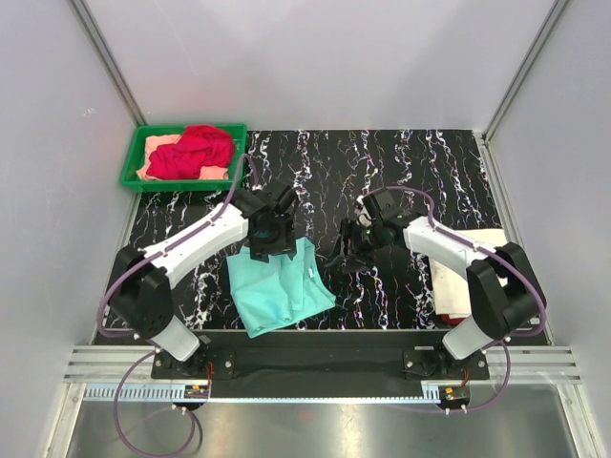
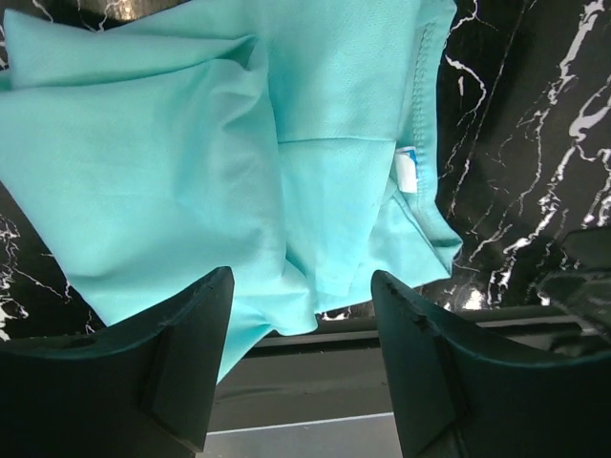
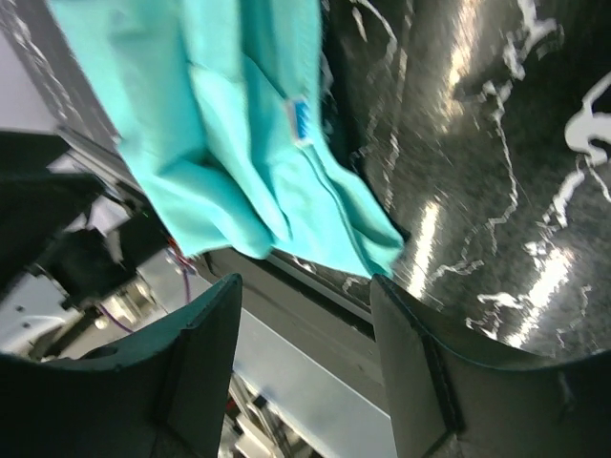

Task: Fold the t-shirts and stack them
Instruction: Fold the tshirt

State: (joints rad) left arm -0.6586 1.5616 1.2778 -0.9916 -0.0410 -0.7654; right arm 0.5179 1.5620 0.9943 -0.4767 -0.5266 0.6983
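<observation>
A mint-teal t-shirt (image 1: 279, 289) lies loosely folded on the black marbled table near its front edge. It fills the upper part of the left wrist view (image 2: 191, 143) and shows in the right wrist view (image 3: 220, 124), a small blue label by its collar. My left gripper (image 1: 271, 250) hovers over the shirt's far edge. Its jaws are open (image 2: 301, 363), with nothing between them. My right gripper (image 1: 349, 256) hangs just right of the shirt, also open (image 3: 305, 372) and holding nothing. A red t-shirt (image 1: 194, 150) and a peach one (image 1: 158, 156) lie bunched in the tray.
The green plastic tray (image 1: 130, 177) stands at the back left corner. A cream-white t-shirt (image 1: 451, 286) lies flat at the right edge, partly under the right arm. White walls close in the table on three sides, and a metal rail runs along the near edge.
</observation>
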